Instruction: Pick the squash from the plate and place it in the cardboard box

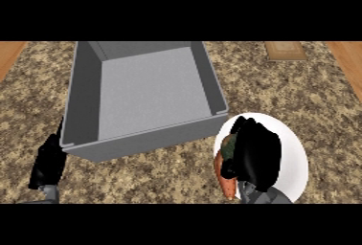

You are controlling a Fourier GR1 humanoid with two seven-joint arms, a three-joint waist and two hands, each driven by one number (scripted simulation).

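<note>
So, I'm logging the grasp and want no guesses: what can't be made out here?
Head view only:
squash: mostly hidden under the right hand; just a green patch shows.
Whether that hand has hold of it: hidden by the hand's back.
plate: middle covered by the hand, near rim cut off by the lower edge.
box: far end cut off by the upper edge.

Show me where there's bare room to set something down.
Bare: the box floor, the counter between box and plate, and right of the box. Crowded: the plate, under the right hand and squash; the left hand flanks the box's left corner.
</note>
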